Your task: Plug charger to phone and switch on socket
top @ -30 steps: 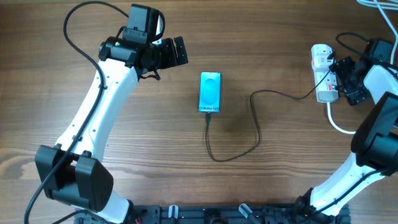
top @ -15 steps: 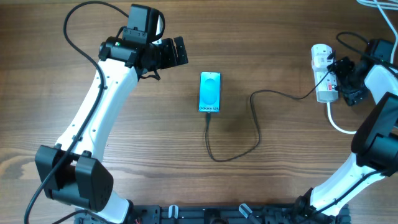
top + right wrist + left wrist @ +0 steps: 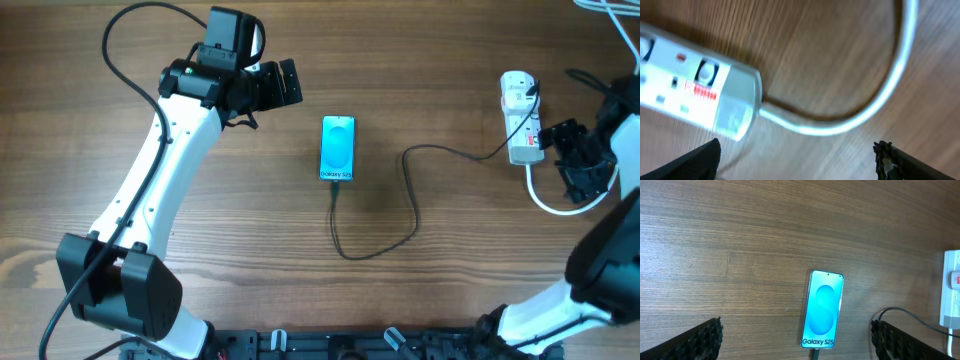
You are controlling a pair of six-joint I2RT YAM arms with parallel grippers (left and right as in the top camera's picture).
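Observation:
The phone [image 3: 338, 148] lies flat mid-table, cyan screen up, and also shows in the left wrist view [image 3: 823, 309]. The charger [image 3: 412, 205], a thin black cable, runs from the phone's near edge, loops round and leads right to the socket [image 3: 520, 118]; its connector tip [image 3: 815, 354] sits against the phone's bottom edge. My left gripper [image 3: 297, 82] hangs open up and to the left of the phone, holding nothing [image 3: 795, 340]. Open too, my right gripper [image 3: 566, 158] is just right of the socket's near end [image 3: 690, 95], apart from it, nothing between its fingers [image 3: 797, 160].
The socket's thick white cord [image 3: 545, 203] curves from its near end toward the right arm, under the right gripper [image 3: 890, 85]. More white cords [image 3: 612, 22] cross the far right corner. A black rail [image 3: 330, 345] lines the table's near edge.
My right gripper has pulled away from the socket, moving right and nearer. The left arm, phone and charger have not moved.

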